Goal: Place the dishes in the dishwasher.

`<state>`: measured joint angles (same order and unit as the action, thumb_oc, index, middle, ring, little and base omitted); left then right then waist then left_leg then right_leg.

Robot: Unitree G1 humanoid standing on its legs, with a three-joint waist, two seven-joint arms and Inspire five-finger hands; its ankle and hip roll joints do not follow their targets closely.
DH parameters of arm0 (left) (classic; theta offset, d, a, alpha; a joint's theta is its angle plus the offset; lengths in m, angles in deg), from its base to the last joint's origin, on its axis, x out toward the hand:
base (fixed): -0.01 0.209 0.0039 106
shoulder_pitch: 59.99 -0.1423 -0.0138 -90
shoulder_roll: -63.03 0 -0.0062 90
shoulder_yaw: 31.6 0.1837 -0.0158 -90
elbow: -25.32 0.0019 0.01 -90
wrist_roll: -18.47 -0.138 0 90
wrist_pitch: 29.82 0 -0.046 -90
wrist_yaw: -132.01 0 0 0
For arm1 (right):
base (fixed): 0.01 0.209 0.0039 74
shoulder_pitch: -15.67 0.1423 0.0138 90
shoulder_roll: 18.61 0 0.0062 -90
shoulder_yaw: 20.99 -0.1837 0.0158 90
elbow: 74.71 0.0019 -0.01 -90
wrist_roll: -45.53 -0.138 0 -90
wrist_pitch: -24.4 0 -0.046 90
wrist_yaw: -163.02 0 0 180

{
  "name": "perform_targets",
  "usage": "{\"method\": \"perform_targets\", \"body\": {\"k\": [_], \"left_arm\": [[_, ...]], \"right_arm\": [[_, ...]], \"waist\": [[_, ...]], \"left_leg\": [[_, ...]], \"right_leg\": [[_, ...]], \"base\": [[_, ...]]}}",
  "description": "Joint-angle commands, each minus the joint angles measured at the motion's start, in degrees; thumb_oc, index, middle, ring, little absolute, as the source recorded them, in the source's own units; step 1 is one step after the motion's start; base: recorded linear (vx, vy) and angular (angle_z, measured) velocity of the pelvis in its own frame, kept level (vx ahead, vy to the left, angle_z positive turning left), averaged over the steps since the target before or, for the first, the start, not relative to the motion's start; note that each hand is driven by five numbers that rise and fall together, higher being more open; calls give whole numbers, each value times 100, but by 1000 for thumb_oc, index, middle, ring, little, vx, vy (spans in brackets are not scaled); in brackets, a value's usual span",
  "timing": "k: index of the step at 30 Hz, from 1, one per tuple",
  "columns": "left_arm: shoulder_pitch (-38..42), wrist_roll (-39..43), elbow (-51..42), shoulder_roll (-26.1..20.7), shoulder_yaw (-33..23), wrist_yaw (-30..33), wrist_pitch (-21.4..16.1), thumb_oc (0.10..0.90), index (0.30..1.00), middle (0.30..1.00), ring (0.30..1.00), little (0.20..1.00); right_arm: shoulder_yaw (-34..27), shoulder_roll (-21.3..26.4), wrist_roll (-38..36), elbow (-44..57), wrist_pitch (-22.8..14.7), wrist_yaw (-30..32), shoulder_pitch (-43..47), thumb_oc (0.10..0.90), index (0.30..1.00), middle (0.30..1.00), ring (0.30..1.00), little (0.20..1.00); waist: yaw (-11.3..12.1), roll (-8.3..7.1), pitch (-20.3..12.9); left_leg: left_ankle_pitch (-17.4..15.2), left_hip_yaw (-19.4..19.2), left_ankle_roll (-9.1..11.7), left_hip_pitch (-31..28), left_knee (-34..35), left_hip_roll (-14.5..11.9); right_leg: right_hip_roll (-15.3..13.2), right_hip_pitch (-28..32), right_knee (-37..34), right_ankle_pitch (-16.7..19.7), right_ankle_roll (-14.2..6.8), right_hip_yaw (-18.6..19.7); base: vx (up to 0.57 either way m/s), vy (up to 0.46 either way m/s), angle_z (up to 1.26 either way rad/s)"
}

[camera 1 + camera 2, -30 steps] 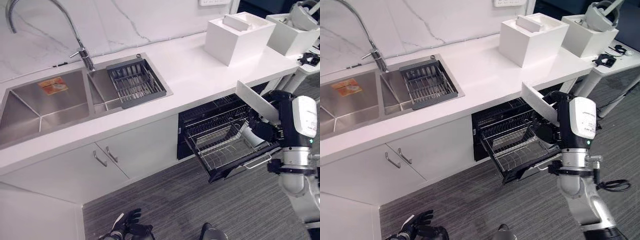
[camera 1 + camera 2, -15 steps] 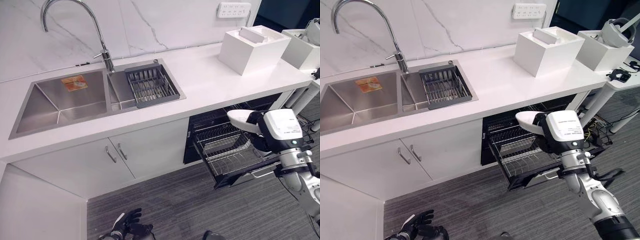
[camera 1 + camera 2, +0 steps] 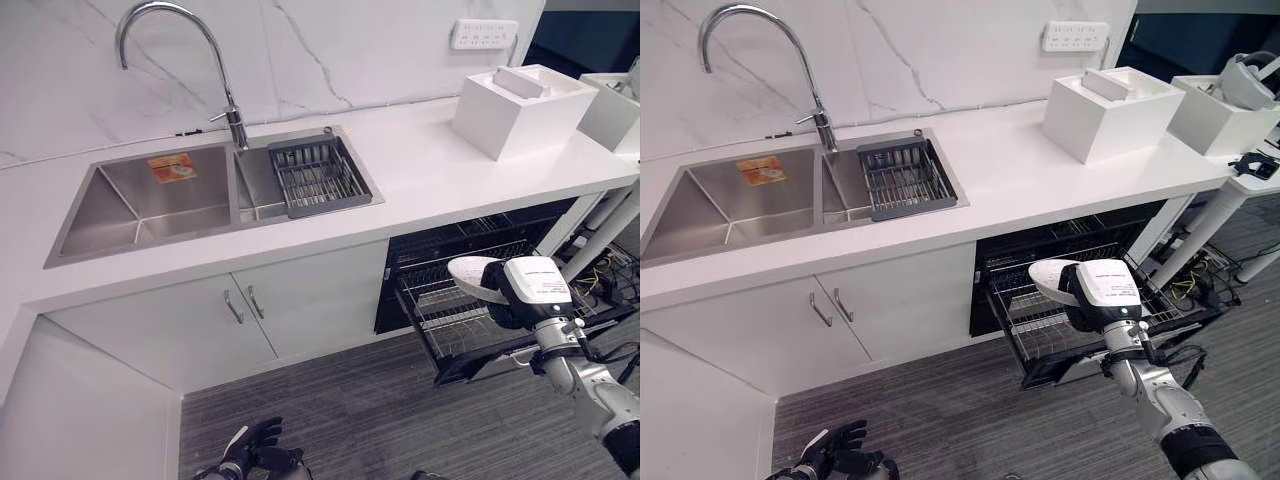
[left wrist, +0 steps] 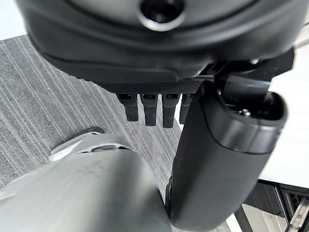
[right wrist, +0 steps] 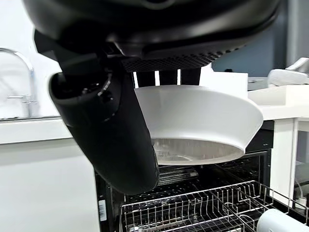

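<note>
My right hand [image 3: 498,306] is shut on a white bowl [image 3: 472,272], thumb [image 5: 112,130] on one side and fingers [image 5: 166,77] behind the rim. The bowl [image 5: 203,121] hangs roughly level, a little above the pulled-out wire rack [image 3: 452,325] of the open dishwasher [image 3: 1060,235] under the counter. In the right wrist view the rack [image 5: 193,212] lies below the bowl, with a white rounded item [image 5: 285,223] at its corner. My left hand [image 3: 256,446] hangs low over the floor with relaxed fingers [image 4: 145,108], holding nothing.
A steel double sink [image 3: 150,200] with a tall tap [image 3: 225,100] is set in the white counter [image 3: 420,170]; a dark wire drainer [image 3: 318,175] sits in its right basin. White boxes [image 3: 520,105] stand at the counter's right end. Cabinet doors [image 3: 240,310] are left of the dishwasher.
The whole view has shifted as the camera moved. The bowl in my right hand has gone from steeply tilted to about level and now sits lower over the rack.
</note>
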<state>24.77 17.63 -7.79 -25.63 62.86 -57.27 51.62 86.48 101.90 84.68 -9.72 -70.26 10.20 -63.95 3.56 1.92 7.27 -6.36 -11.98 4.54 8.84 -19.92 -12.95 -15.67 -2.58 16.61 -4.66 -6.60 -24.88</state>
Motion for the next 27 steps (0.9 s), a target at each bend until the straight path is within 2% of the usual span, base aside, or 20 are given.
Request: {"method": "perform_targets", "body": {"k": [1,11,17,19,21,27], "left_arm": [[-411,-343,147,-930,268,161,271,800,900,900,900,900],[-370,-364,232,-1073,437,108,429,800,900,900,900,900],[-384,-299,265,-1110,463,107,444,800,900,900,900,900],[-352,-315,251,-1116,481,57,554,800,900,900,900,900],[-261,-13,313,-1109,594,133,540,800,900,900,900,900],[-201,61,187,-1036,678,137,501,800,900,900,900,900]], "right_arm": [[-274,52,-320,40,94,352,1087,400,300,300,300,300],[429,375,-279,-941,95,-281,2088,400,300,300,300,300],[664,364,-299,-1408,145,-462,2314,400,300,300,300,300],[709,366,-385,-1602,260,-567,2380,400,300,300,300,300],[777,264,-420,-2295,190,-609,2687,400,300,300,300,300],[861,271,-442,-2735,133,-691,3024,400,300,300,300,300]], "waist": [[215,-78,-61],[324,10,-24],[383,45,-16],[402,44,4],[439,77,56],[495,172,135]], "left_leg": [[-838,92,134,-609,273,-172],[-743,169,196,-476,273,-160],[-706,180,215,-429,273,-151],[-694,184,204,-444,273,-146],[-675,217,193,-455,273,-147],[-645,236,184,-344,273,-103]], "right_leg": [[-272,77,58,-694,-505,-3],[-216,-4,58,-717,-430,-1],[-250,2,58,-724,-433,-31],[-264,17,58,-704,-438,-36],[-254,5,58,-667,-444,-27],[-265,-106,58,-620,-430,-3]], "base": [[59,-57,7],[36,-60,10],[8,-3,4],[35,-13,3],[39,-21,3],[-9,9,3]]}}
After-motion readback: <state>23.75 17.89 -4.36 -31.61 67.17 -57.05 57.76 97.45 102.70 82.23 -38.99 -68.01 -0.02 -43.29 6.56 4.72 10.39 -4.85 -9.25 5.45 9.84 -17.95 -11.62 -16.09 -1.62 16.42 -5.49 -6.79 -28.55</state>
